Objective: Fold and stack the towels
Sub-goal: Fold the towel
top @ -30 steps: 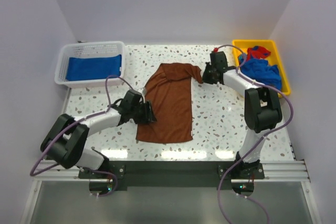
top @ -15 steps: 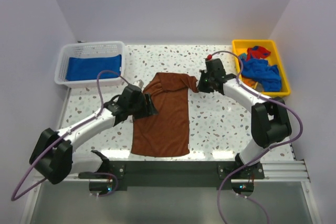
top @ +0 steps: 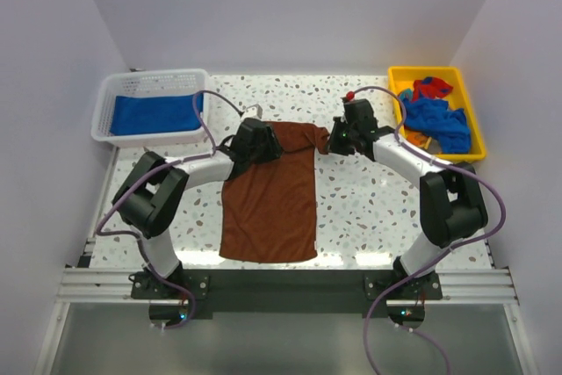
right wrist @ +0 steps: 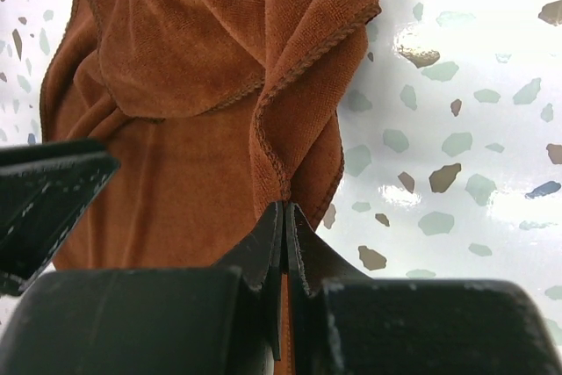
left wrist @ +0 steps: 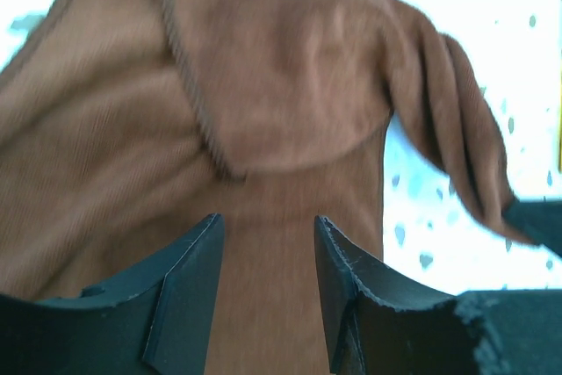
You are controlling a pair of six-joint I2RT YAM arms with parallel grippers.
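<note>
Top external view: the rust-brown towel point(top: 270, 195) lies lengthwise on the desk point(top: 369, 208), its far edge bunched. We read the step as flattening before the first fold. The right tool point(top: 333, 140) pinches the far right corner. The left tool point(top: 267, 145) hovers, jaws spread, over the folded-over far left corner. Next move, we judge: close on that corner, then draw the edge taut.

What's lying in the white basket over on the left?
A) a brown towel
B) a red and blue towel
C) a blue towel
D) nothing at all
C: the white basket holds a flat blue towel, while the brown towel lies outside it on the table.
</note>
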